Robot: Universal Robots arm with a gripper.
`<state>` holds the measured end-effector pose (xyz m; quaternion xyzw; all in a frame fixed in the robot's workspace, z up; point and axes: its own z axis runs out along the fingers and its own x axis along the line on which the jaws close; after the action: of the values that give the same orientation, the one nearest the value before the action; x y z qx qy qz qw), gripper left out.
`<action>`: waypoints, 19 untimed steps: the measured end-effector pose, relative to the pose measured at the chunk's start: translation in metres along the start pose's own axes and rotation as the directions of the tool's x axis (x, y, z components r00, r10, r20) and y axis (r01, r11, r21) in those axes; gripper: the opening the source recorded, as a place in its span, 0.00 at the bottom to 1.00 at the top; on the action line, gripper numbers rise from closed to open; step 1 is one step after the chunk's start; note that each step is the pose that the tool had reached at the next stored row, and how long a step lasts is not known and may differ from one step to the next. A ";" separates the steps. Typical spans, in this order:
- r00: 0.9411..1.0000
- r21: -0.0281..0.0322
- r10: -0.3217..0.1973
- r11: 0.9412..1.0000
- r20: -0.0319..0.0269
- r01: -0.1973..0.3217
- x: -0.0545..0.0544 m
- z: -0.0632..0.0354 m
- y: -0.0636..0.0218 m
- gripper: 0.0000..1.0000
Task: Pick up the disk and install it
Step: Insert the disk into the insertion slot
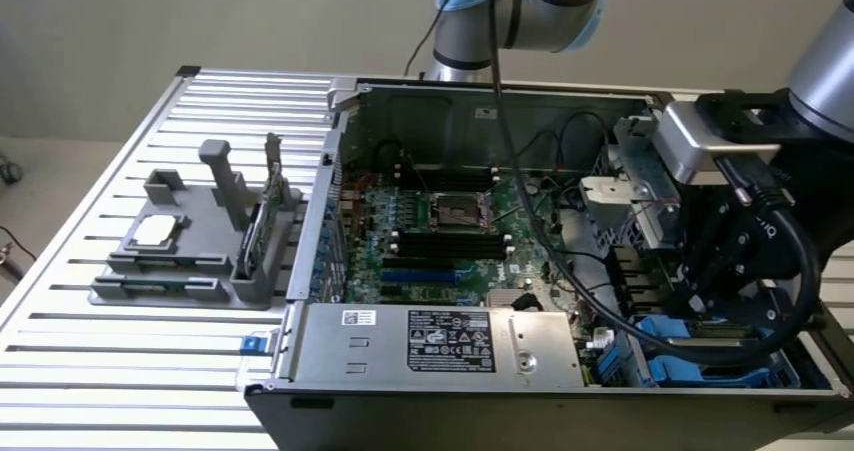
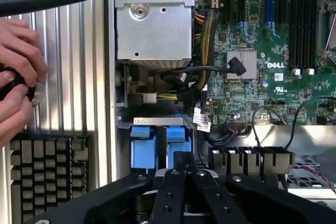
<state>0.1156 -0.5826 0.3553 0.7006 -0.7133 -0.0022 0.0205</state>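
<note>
My gripper is shut, its black fingers pressed together with nothing visible between them. The tips point at the drive bay in the case's corner. Two blue plastic carrier ends stand side by side in that bay. The disk's blue carrier frame lies directly ahead of the fingertips, and its metal face is hidden inside the bay. I cannot tell whether the tips touch it. In the exterior view the gripper hangs low over the same blue carrier at the case's near corner, on the exterior view's right.
The open computer case lies on a slatted metal table. The grey power-supply box sits beside the bay. A grey fixture holds a small silver chip. A person's hands are on the table near a black keyboard.
</note>
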 end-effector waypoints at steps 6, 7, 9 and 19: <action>1.000 0.000 0.001 1.000 -0.019 -0.001 -0.003 0.0095 -0.0003 0.11; 1.000 0.000 0.001 1.000 -0.023 -0.001 -0.004 0.0109 -0.0004 0.11; 1.000 0.001 0.001 1.000 -0.031 -0.001 -0.004 0.0136 -0.0004 0.11; 0.999 0.001 0.002 1.000 -0.053 -0.002 -0.006 0.0210 -0.0020 0.11</action>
<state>0.1171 -0.5771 0.3341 0.6998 -0.7131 0.0170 0.0392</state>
